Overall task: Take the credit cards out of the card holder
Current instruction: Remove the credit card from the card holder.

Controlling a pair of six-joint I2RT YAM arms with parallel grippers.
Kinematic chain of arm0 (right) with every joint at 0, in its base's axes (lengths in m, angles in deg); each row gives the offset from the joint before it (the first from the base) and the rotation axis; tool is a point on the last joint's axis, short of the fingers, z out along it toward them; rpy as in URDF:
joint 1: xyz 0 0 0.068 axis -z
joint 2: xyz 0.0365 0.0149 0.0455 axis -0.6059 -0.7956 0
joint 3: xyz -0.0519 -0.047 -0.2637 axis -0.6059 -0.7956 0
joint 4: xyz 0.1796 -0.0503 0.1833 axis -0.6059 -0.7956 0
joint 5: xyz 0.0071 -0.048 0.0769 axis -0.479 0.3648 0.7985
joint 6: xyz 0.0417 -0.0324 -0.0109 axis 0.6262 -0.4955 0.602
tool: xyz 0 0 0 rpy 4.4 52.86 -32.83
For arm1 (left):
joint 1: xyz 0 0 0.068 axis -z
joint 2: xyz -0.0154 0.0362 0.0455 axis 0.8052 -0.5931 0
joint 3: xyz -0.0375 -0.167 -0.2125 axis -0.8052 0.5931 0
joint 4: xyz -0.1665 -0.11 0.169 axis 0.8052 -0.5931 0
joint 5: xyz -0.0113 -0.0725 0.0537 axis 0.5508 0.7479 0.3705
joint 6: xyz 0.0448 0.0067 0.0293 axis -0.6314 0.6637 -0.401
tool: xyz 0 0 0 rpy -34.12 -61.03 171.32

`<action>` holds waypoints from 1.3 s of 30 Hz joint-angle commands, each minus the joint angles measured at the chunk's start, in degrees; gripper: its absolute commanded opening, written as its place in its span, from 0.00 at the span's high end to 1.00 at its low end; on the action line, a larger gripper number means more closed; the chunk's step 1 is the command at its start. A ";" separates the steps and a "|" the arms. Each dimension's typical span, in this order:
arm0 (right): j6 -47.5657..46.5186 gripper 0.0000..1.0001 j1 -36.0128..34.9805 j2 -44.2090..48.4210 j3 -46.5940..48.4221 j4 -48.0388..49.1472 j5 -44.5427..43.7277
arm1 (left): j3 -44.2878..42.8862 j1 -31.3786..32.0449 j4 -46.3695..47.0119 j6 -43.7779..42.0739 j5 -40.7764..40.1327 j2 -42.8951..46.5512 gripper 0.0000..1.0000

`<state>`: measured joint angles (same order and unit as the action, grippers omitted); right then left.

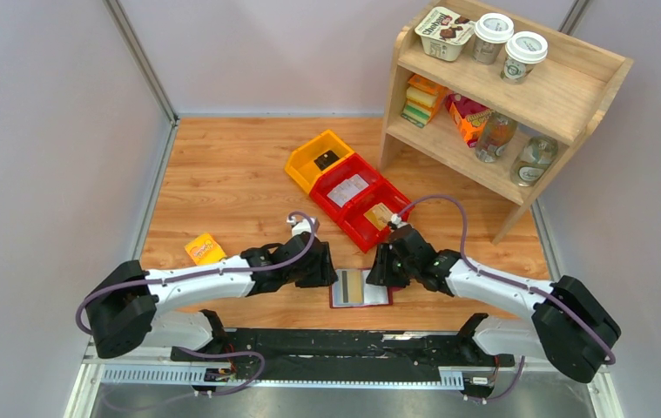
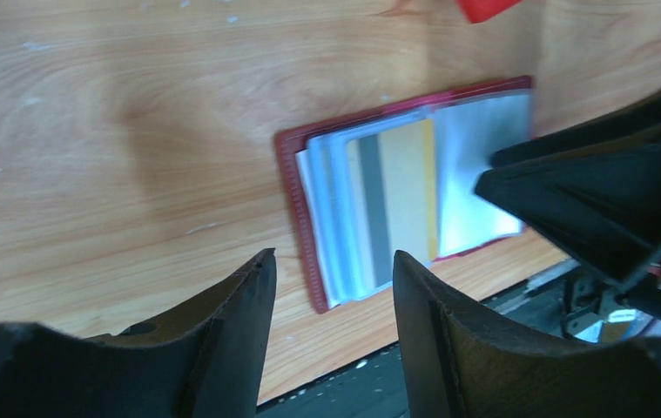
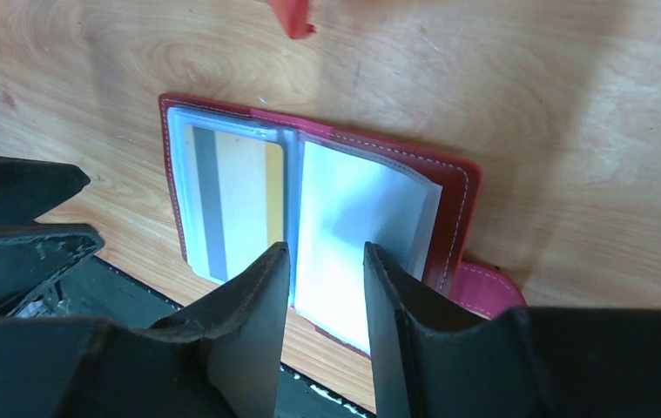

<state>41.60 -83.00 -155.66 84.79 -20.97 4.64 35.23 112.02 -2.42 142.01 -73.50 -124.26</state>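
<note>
Wood-grain table fills our view, and right at its near edge we have both arms reaching inward, low and stretched, forearms converging from either side. We see the left gripper tipped downward, jaws parted with nothing between them. The card holder lies just ahead of those fingertips and a little to their right. Our right gripper angles down too, jaws a narrow way apart and empty, poised over the holder's near edge just right of its fold. Whether the tips touch it, we cannot tell. The holder is spread open flat on the table. A credit card, tan with a grey stripe, sits in the clear pocket ahead and left of the right jaws. Beyond both grippers we spot red bins, a yellow bin, then a wooden shelf at the back.
</note>
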 commanded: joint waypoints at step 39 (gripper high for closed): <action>6.42 0.69 7.48 -6.53 -12.13 36.04 22.75 | -4.81 1.11 5.19 0.19 4.25 -18.09 0.78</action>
<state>47.35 -75.44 -164.29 73.55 9.93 25.12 30.64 112.83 4.64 142.33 -68.87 -139.65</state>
